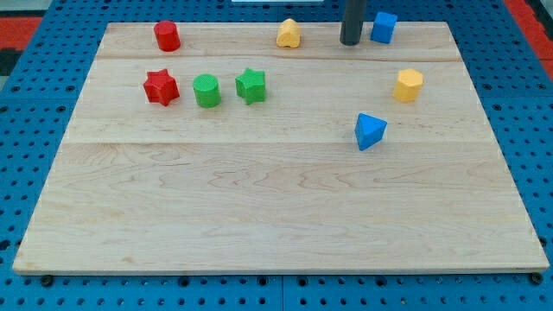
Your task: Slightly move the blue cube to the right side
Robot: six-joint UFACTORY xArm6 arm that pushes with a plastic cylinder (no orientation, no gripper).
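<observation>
Nearest the camera: bare wooden board (pixel 276 216); nearest block on it, a blue triangular block (pixel 370 130), right of centre.

No brands, labels or readable writing visible. Eight blocks counted: two blue, two red, two green, two yellow. Blue cube (pixel 384 27) at the view's top, right of centre, near the board's far edge. My tip (pixel 350 41) just beside the cube on its left, contact not discernible; a plain rod, nothing to spread or pinch. Yellow rounded block (pixel 289 34) left of the rod, apart. Yellow hexagonal block (pixel 409 85) below the cube. Red cylinder (pixel 167 36) at top left. Row below: red star (pixel 161 87), green cylinder (pixel 206 91), green star (pixel 251 85). Blue perforated surface (pixel 34 173) around the board.
</observation>
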